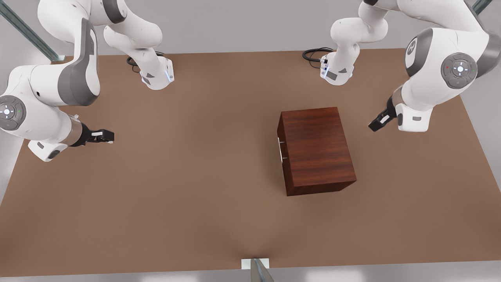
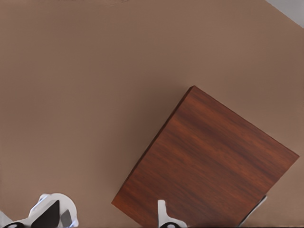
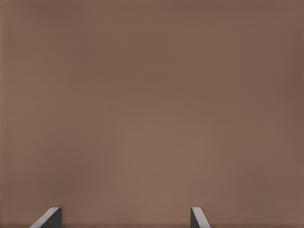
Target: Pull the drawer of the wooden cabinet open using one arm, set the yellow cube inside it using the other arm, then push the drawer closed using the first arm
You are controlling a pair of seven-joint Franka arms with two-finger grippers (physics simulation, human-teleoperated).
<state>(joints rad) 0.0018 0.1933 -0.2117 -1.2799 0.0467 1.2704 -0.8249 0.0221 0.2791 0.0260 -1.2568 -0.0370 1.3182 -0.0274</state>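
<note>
One wooden cabinet (image 1: pixel 319 150) stands on one brown table (image 1: pixel 156 215), and that cabinet carries one thin metal handle (image 1: pixel 280 149) on its front face. Two white arms are up, each tipped with one gripper: the left gripper (image 1: pixel 376 122) and the right gripper (image 1: pixel 102 136), two in all.
</note>
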